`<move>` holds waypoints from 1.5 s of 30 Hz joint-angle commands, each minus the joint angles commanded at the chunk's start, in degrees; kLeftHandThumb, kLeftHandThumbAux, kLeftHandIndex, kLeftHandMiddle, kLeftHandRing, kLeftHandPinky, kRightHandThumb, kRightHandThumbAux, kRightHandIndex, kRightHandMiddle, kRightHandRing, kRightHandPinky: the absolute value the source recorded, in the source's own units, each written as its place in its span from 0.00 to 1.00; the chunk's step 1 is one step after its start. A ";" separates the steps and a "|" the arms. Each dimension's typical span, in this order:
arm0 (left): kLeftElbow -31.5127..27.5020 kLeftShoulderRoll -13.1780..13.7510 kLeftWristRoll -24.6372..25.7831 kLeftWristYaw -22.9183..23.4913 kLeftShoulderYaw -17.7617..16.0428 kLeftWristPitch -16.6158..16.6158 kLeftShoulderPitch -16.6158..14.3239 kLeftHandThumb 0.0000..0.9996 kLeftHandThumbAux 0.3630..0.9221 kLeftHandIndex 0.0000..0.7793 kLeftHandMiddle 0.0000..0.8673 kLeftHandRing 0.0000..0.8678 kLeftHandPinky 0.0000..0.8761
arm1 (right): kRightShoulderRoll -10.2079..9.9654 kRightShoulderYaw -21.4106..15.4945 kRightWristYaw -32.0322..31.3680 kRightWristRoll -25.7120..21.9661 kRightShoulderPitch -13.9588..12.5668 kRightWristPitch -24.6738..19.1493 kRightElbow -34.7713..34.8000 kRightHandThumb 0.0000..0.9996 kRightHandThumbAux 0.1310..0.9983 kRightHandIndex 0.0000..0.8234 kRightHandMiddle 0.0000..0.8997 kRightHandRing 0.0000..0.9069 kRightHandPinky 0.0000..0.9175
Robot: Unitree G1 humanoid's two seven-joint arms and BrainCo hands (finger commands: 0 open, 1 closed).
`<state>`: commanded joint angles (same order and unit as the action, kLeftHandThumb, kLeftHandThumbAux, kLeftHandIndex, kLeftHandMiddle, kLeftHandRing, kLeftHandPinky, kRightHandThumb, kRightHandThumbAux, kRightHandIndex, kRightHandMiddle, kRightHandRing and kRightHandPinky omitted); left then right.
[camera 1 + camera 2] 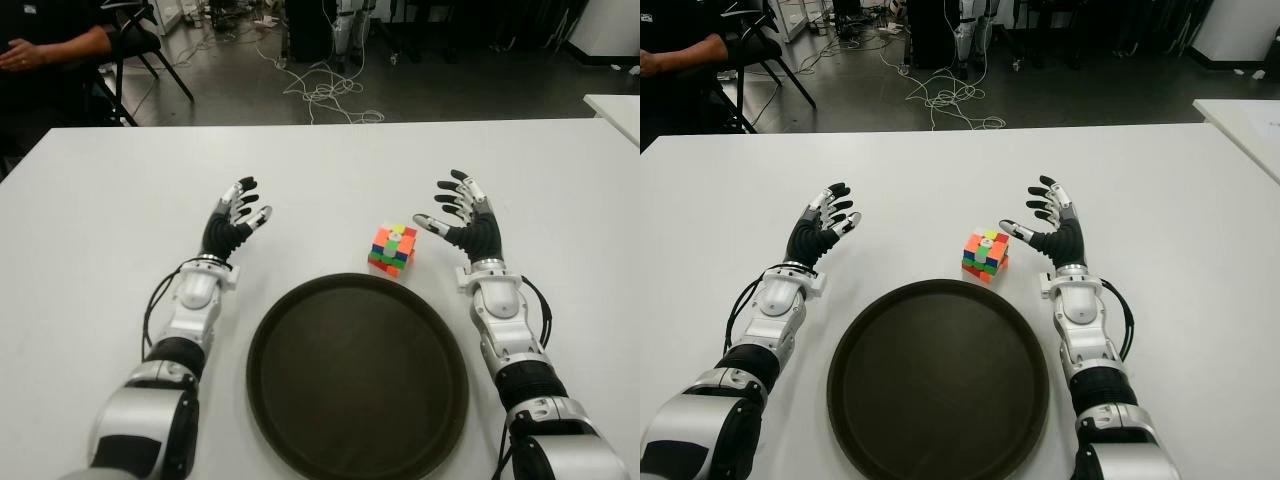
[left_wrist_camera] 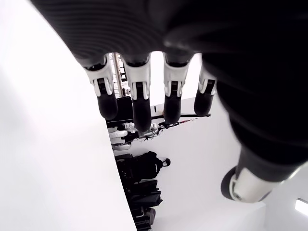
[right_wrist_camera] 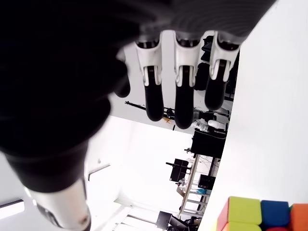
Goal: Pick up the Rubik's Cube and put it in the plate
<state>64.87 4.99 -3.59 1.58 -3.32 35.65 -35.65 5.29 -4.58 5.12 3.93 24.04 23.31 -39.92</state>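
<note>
Our right hand (image 1: 462, 212), fingers (image 1: 455, 196) released, sits beside the cube (image 1: 392, 249), center frame; light, rigid, best pinched on opposite faces. Left hand (image 1: 236, 218) released too.

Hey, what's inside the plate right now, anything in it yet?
Nothing shows in the dark round plate. The Rubik's Cube sits on the white table just beyond its far rim, near the open right hand. The tabletop beneath the plate is hidden.
</note>
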 joint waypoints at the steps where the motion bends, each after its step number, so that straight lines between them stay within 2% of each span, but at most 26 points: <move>1: 0.01 0.00 -0.03 -0.06 0.02 0.02 0.00 0.00 0.53 0.17 0.16 0.15 0.14 | 0.04 -0.01 0.17 0.11 0.06 0.02 0.00 0.04 0.78 0.21 0.29 0.29 0.29; 7: -0.01 -0.07 0.02 0.02 0.10 0.17 0.00 0.00 0.55 0.17 0.17 0.15 0.14 | 1.18 -0.63 1.16 0.44 1.67 0.19 0.42 0.02 0.81 0.23 0.30 0.30 0.28; 14: 0.14 0.13 -0.10 0.18 0.24 -0.05 -0.09 0.00 0.55 0.17 0.17 0.15 0.14 | 3.66 -1.31 3.39 1.96 4.64 -0.54 5.77 0.01 0.80 0.23 0.29 0.29 0.27; 19: 0.18 0.29 -0.03 0.55 0.24 -0.02 -0.02 0.00 0.53 0.17 0.16 0.15 0.14 | 5.01 -0.79 6.25 4.58 6.90 2.80 6.62 0.00 0.79 0.24 0.30 0.29 0.26; 22: -0.06 0.39 -0.16 0.59 0.35 0.15 0.10 0.00 0.54 0.17 0.16 0.15 0.14 | 8.35 -0.42 9.32 8.71 12.90 4.38 7.08 0.00 0.81 0.25 0.30 0.29 0.28; 24: -0.16 0.43 -0.21 0.55 0.38 0.24 0.19 0.00 0.55 0.17 0.16 0.15 0.14 | 9.48 0.11 11.15 10.83 15.83 5.42 5.64 0.00 0.82 0.25 0.30 0.30 0.29; 27: -0.28 0.45 -0.25 0.45 0.39 0.36 0.31 0.00 0.56 0.17 0.16 0.15 0.13 | 10.20 0.92 13.59 13.33 17.85 6.98 4.05 0.00 0.82 0.26 0.31 0.30 0.30; 31: -0.42 0.43 -0.21 0.28 0.33 0.44 0.47 0.00 0.59 0.17 0.17 0.15 0.13 | 10.83 1.95 17.11 16.73 18.24 8.55 5.15 0.00 0.84 0.29 0.32 0.32 0.32; 34: -0.49 0.49 -0.05 0.47 0.23 0.31 0.56 0.00 0.59 0.17 0.16 0.14 0.12 | 9.82 3.30 19.93 18.67 19.02 9.25 3.82 0.00 0.86 0.31 0.33 0.32 0.32; 37: -0.47 0.47 0.15 0.64 0.09 0.21 0.61 0.00 0.58 0.17 0.16 0.14 0.12 | 9.65 4.69 20.63 19.92 19.69 9.31 3.48 0.02 0.87 0.31 0.32 0.32 0.32; 41: -0.50 0.39 0.36 0.77 -0.06 0.10 0.66 0.00 0.60 0.17 0.17 0.14 0.12 | 11.36 6.73 18.51 21.84 19.42 8.06 4.78 0.01 0.85 0.29 0.30 0.30 0.29; 45: -0.58 0.35 0.54 0.98 -0.21 -0.12 0.64 0.00 0.63 0.16 0.16 0.14 0.12 | 15.17 10.29 9.81 24.84 18.37 3.23 8.45 0.00 0.82 0.27 0.28 0.26 0.22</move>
<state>64.29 5.34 -3.05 2.55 -3.53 35.53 -35.00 20.46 5.71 14.93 28.77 42.41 26.54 -31.47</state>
